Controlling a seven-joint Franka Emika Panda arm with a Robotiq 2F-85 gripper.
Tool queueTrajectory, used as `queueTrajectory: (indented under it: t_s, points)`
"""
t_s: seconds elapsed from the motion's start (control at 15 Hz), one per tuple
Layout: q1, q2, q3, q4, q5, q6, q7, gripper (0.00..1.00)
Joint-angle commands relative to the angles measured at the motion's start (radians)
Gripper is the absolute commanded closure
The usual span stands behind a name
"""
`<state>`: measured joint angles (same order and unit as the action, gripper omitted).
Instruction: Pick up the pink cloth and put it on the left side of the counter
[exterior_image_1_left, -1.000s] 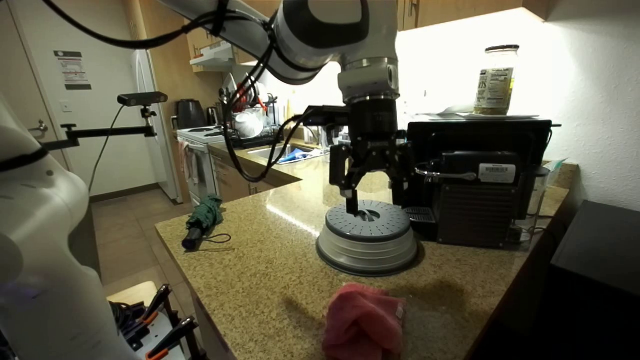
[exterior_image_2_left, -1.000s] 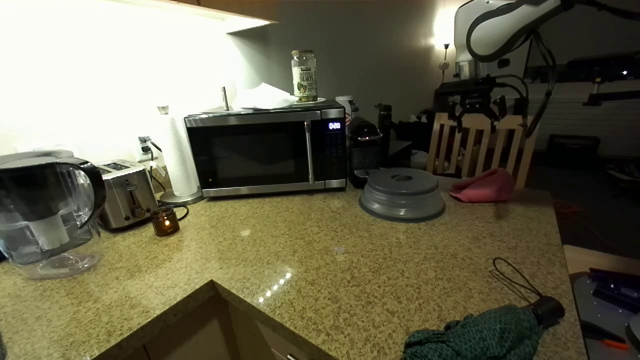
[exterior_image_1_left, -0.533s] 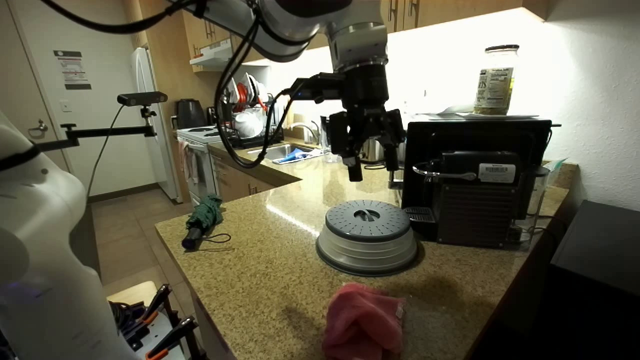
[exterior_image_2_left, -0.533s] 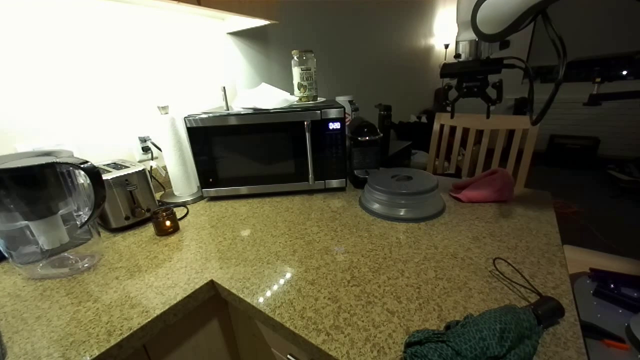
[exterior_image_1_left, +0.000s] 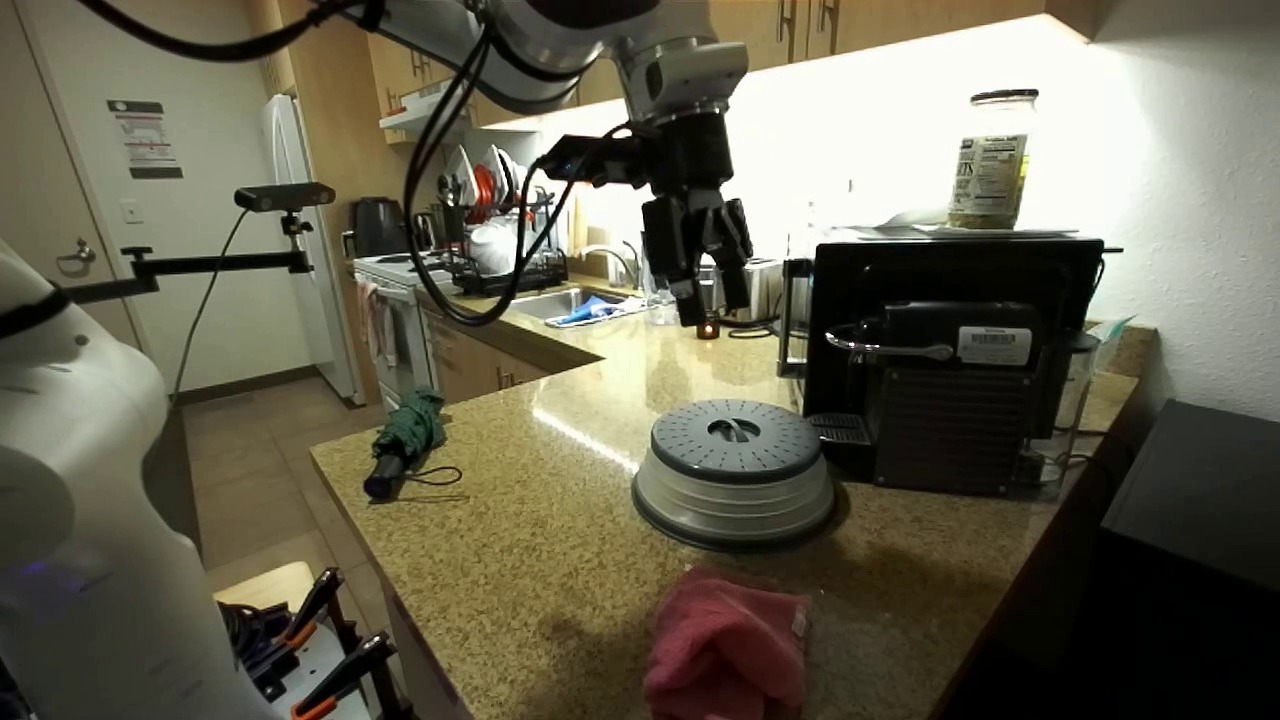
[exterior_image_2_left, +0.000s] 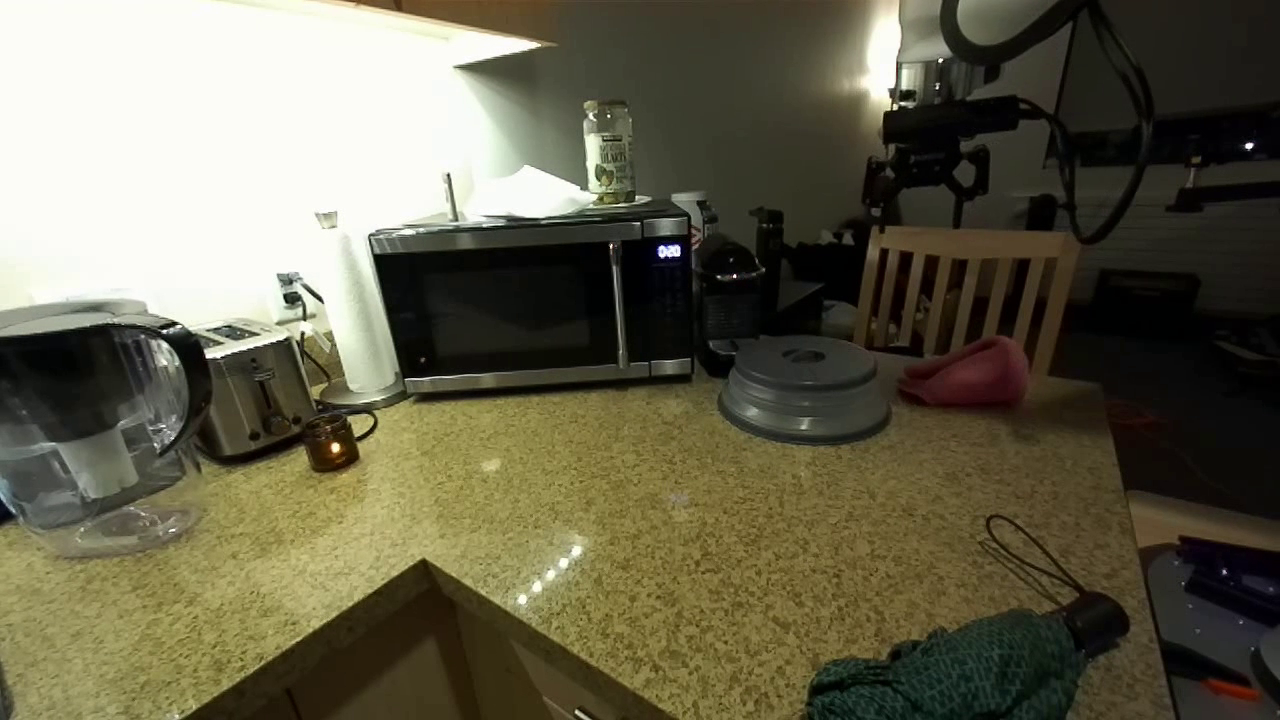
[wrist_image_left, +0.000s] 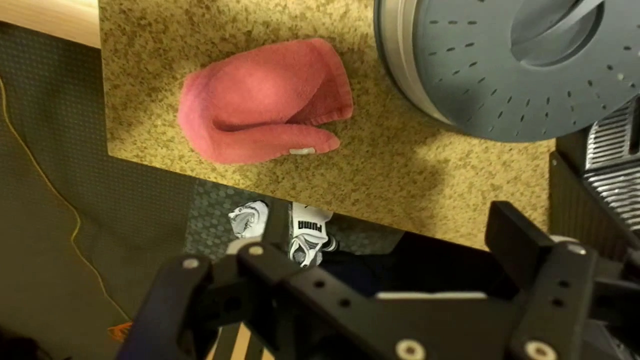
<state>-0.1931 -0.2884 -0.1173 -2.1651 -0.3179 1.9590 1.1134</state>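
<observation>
Gleaming, the speckled counter (exterior_image_1_left: 540, 540) runs beside a pale wall (exterior_image_1_left: 1200, 230).

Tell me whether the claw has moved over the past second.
Yes. In an exterior view, the claw has moved up and to the picture's left; it no longer overlaps the round grey cover.

Pink cloth (wrist_image_left: 255, 90), soft, salmon-toned: bunched into a raised, loosely folded heap; in the wrist view the fold is opened towards three o'clock, rounded at nine, and labelled in white at five. Rested on the counter (exterior_image_2_left: 650, 490), near a corner placed at eight o'clock from it in the same view. Counter: speckled tan-beige, straight-edged, glossy; in an exterior view, light is mirrored at seven o'clock in a dotted row.
</observation>
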Motion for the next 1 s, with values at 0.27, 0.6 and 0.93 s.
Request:
queueTrajectory:
  t_s: [0.27, 0.6, 0.93]
  points:
    - [0.048, -0.045, 0.045, -0.056, 0.046, -0.036, -0.214, 0.00]
    - [0.035, -0.099, 0.024, -0.086, 0.027, -0.046, -0.409, 0.00]
    - [-0.012, -0.095, 0.023, -0.062, 0.018, -0.042, -0.409, 0.00]
